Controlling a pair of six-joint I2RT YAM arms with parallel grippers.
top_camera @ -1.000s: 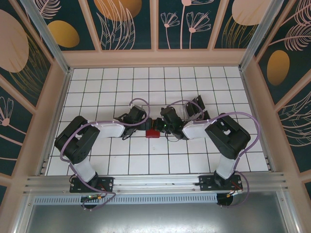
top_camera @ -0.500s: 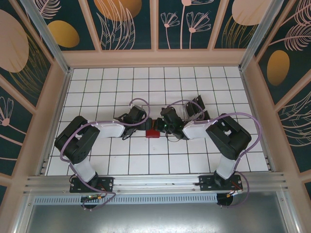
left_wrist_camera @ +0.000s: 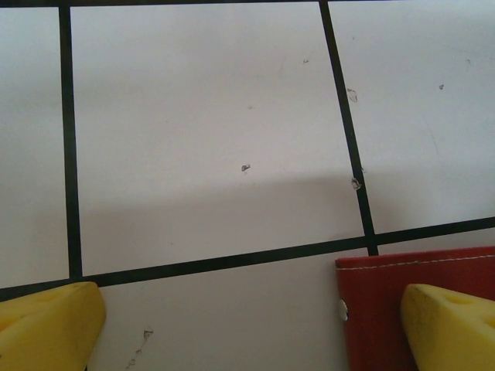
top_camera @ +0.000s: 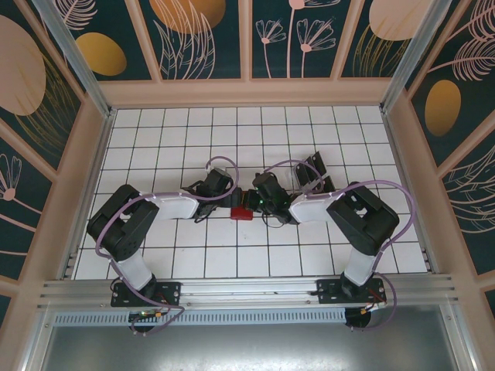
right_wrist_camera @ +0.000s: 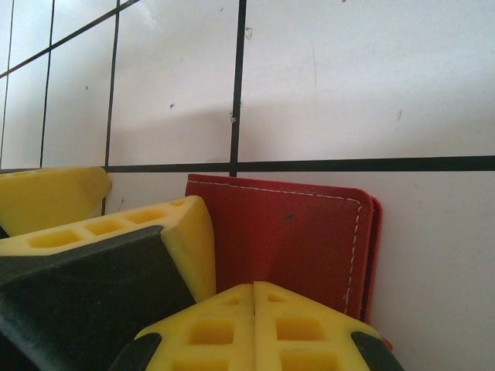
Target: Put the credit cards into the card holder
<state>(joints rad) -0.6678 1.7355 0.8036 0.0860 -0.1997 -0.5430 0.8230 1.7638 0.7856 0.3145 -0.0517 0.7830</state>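
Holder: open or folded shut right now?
Folded shut. Right wrist view: the holder lies flat, two red layers stacked along its right edge.

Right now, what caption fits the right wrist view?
Right pincer, shut, at the edge of the red card holder on the tiled table.

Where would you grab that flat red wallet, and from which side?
By its edge. The card holder lies flat on the table, leaving no side to pinch from above. In the right wrist view its two layers show along the right edge; coming in low there looks best.
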